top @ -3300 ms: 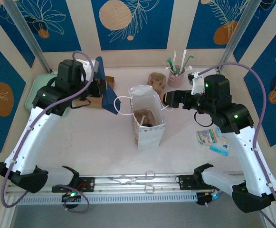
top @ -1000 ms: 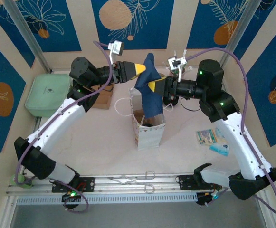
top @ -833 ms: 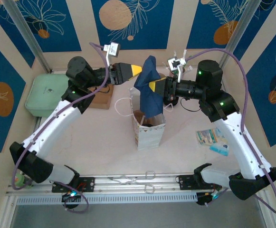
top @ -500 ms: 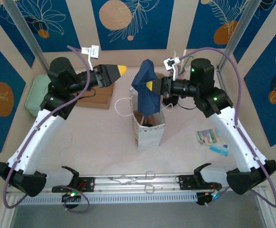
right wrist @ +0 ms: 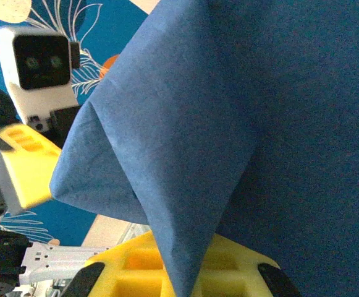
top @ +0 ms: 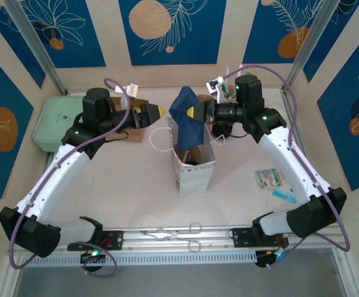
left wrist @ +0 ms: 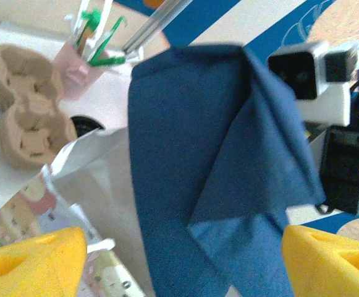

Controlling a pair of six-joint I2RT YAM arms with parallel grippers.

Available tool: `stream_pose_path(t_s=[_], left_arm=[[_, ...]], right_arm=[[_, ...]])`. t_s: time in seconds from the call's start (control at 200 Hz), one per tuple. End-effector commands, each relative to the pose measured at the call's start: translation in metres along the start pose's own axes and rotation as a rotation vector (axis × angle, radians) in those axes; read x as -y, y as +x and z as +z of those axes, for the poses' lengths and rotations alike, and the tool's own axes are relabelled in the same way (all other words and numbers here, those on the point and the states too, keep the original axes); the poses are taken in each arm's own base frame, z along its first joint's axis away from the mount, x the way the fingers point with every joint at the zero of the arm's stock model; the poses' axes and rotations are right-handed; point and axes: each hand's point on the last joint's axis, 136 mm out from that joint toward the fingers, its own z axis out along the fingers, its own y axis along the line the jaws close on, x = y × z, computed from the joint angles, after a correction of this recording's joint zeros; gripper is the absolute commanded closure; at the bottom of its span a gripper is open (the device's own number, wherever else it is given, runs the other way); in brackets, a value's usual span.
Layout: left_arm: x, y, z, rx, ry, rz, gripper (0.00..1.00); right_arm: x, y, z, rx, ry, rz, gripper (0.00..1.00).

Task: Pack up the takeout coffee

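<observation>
While right jaws clamp blue napkin hanging lengthwise over bag, left jaws gape empty; coffee axis unclear.

Matt blue cloth, paper bag

In the right wrist view the blue cloth blankets most of the frame, hiding the right hand at its fingertips. In the left wrist view the left hand has both yellow fingers cut off by the bottom edge, and the cloth hides part of the paper bag.
</observation>
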Motion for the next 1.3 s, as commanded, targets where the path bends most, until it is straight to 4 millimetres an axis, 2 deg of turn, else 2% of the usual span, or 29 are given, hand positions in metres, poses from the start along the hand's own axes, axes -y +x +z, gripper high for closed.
stream_pose_path(t_s=[0.0, 0.18, 0.33, 0.565, 1.011, 1.296], left_arm=[[-0.012, 0.009, 0.000, -0.009, -0.022, 0.008, 0.19], [-0.035, 0.026, 0.007, -0.053, -0.069, -0.022, 0.22], [-0.055, 0.039, 0.010, -0.088, -0.130, -0.029, 0.26], [-0.074, 0.058, 0.018, -0.148, -0.160, -0.057, 0.44], [-0.081, 0.072, 0.022, -0.165, -0.140, -0.084, 0.78], [-0.080, 0.072, 0.021, -0.161, -0.135, -0.086, 0.89]], right_arm=[[0.006, 0.000, 0.002, -0.025, -0.012, 0.004, 0.98], [0.019, -0.003, 0.011, -0.034, 0.023, -0.048, 0.98], [0.024, 0.002, 0.024, -0.055, 0.051, -0.101, 0.98], [0.029, 0.009, 0.041, -0.045, 0.149, -0.226, 0.99], [0.050, 0.008, 0.051, 0.027, 0.318, -0.368, 0.97], [0.053, -0.002, 0.053, 0.133, 0.375, -0.453, 0.97]])
